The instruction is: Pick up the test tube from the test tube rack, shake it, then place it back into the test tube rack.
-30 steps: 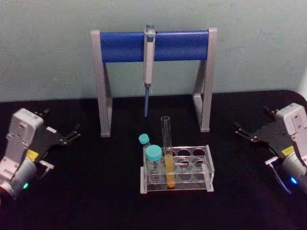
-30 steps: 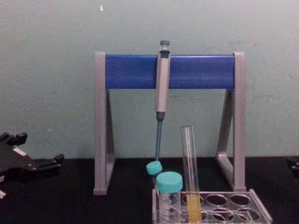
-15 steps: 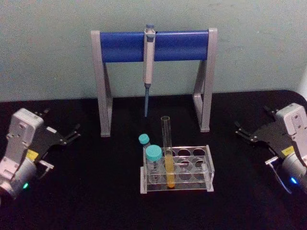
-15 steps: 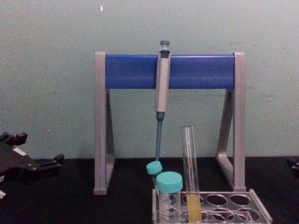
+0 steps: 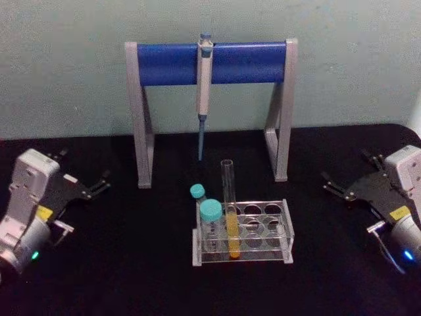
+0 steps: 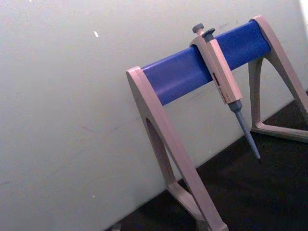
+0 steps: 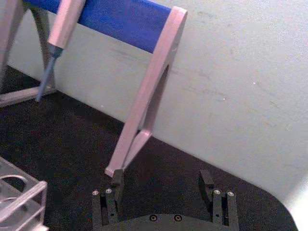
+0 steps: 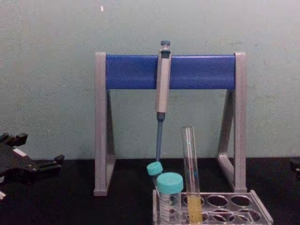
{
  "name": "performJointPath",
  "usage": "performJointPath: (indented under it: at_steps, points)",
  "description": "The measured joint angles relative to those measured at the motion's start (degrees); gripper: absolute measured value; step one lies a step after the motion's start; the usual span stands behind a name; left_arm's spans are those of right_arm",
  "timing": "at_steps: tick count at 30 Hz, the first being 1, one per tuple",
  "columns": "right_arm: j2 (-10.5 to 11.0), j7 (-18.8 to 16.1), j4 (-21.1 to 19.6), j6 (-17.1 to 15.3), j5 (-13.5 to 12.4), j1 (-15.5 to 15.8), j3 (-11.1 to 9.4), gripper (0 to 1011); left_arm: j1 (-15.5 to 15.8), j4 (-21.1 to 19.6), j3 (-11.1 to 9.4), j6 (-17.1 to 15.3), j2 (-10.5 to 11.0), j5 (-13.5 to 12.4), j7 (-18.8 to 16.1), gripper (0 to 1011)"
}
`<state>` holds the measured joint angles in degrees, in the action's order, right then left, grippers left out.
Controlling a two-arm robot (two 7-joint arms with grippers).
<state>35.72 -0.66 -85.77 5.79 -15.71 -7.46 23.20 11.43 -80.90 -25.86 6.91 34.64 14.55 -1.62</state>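
- A clear rack sits on the black surface, near the centre.
- The tall glass tube stands upright in a hole of the rack's near row, left of the middle. Yellow-orange liquid fills its lower part, and nothing touches it.
- Two shorter teal-capped tubes stand in the rack's left end, just beside the tall tube.
- The left tool hangs over the surface at the left, well apart from the rack. It is spread wide and empty.
- The right tool hangs at the right, also well away. Its fingers stand wide apart and grip nothing.
- Farther back stands a blue-and-grey stand, with a pipette hanging tip down from its bar.
- A pale wall is behind the stand.
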Motion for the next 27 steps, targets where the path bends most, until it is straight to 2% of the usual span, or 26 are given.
performJointPath:
  at_steps: [5, 15, 21, 27]
  points:
    - [0.51, -1.52, -2.56, -0.20, -1.62, 2.25, -0.99, 1000, 0.00, 0.00, 0.00, 0.00, 0.00, 0.00, 0.00, 1001]
    - [0.77, -7.89, -9.70, -1.07, -7.97, 8.00, -2.55, 1000, 0.00, 0.00, 0.00, 0.00, 0.00, 0.00, 0.00, 1001]
    - [0.78, -12.54, -12.65, -2.59, -11.42, 9.34, -2.77, 1000, 0.00, 0.00, 0.00, 0.00, 0.00, 0.00, 0.00, 1001]
    - [0.03, -16.22, -13.70, -5.16, -13.45, 8.84, -2.40, 1000, 0.00, 0.00, 0.00, 0.00, 0.00, 0.00, 0.00, 1001]
